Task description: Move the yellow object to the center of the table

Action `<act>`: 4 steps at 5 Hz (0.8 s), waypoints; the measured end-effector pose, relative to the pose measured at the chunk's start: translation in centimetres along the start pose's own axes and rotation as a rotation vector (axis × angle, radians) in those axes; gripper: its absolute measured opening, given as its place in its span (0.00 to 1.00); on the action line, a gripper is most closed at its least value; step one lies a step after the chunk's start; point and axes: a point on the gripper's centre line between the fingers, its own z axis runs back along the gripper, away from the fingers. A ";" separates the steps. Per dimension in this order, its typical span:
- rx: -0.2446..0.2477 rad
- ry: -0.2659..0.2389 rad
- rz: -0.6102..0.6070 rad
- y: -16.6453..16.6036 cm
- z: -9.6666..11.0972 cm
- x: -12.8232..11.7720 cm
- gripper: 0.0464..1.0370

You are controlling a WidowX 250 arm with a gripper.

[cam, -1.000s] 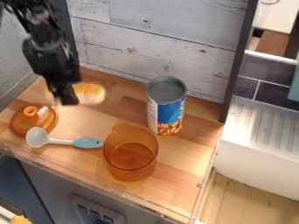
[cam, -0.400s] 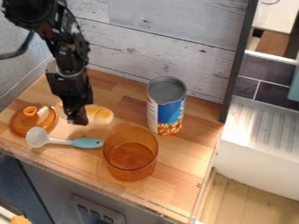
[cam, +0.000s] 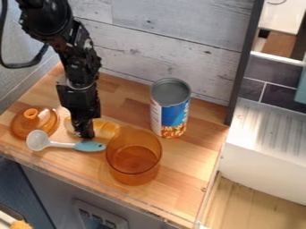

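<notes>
My gripper (cam: 85,134) hangs at the left of the wooden table, shut on the yellow object (cam: 108,129), which looks like a pale-edged bread roll. The roll sticks out on both sides of the gripper, its middle hidden behind it. It lies just beyond the spoon's blue handle and to the upper left of the orange cup. Whether it touches the tabletop (cam: 179,159), I cannot tell.
A clear orange cup (cam: 134,161) stands near the front. Behind it is a tall can (cam: 171,107). An orange lid (cam: 35,123) and a white spoon with a blue handle (cam: 90,146) lie at the left. A plank wall (cam: 167,44) rises behind.
The gripper and the yellow object have moved together towards the front and right, from near the back left to beside the spoon handle. The can, cup, lid and spoon have stayed put.
</notes>
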 end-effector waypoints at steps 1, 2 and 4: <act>0.016 -0.012 -0.008 0.0 0.0 -0.1 0.63; 0.015 -0.029 -0.007 0.0 0.1 -0.4 0.92; -0.040 -0.053 0.031 -0.3 2.6 0.3 0.97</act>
